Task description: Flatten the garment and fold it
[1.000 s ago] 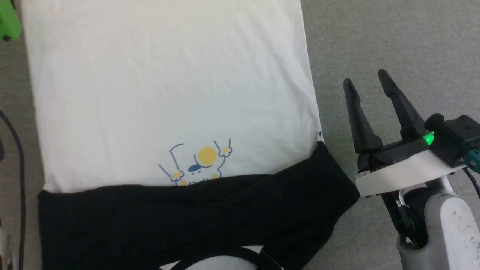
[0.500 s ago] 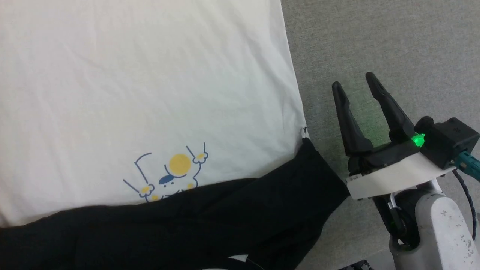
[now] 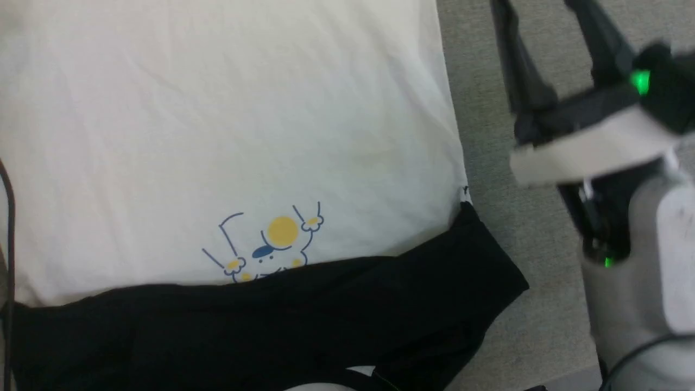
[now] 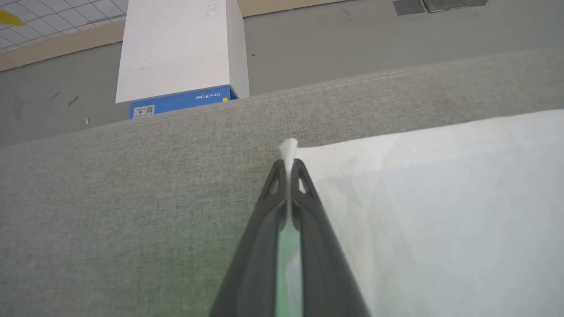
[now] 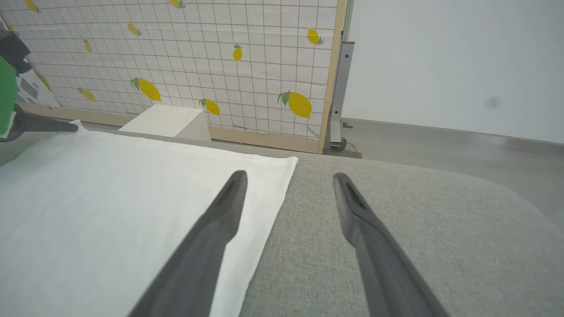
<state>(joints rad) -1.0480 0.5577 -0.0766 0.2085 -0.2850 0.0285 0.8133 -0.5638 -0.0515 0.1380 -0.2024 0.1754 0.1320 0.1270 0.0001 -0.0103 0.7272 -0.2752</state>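
At the far left, the left gripper [image 4: 288, 165] is pinching the shirt's left hem corner [image 4: 289, 147], its two fingers pressed together with a tuft of white cloth poking out past the tips. The raglan shirt [image 3: 217, 108] is lying spread on the grey fabric-covered bench [image 3: 543, 282], its hem away from the robot. The white body is looking mostly smooth, with faint creases. The black sleeves [image 3: 271, 320] are lying folded across the near end, just under the cartoon print [image 3: 271, 244]. A dark cable [image 3: 9, 217] is running along the left edge of the head view.

To the right, the right gripper [image 5: 290, 176] is hovering with its fingers spread apart and holding nothing. Its left finger is reaching over the bare bench beside the shirt's side edge, near the right hem corner [image 5: 282, 165].

The shirt is probably a light, limp knit that will be sagging and wrinkling wherever it is lifted, and stretching if tugged unevenly. That free right hem corner is looking like the place to take hold, matching the left grip so that both pull evenly.
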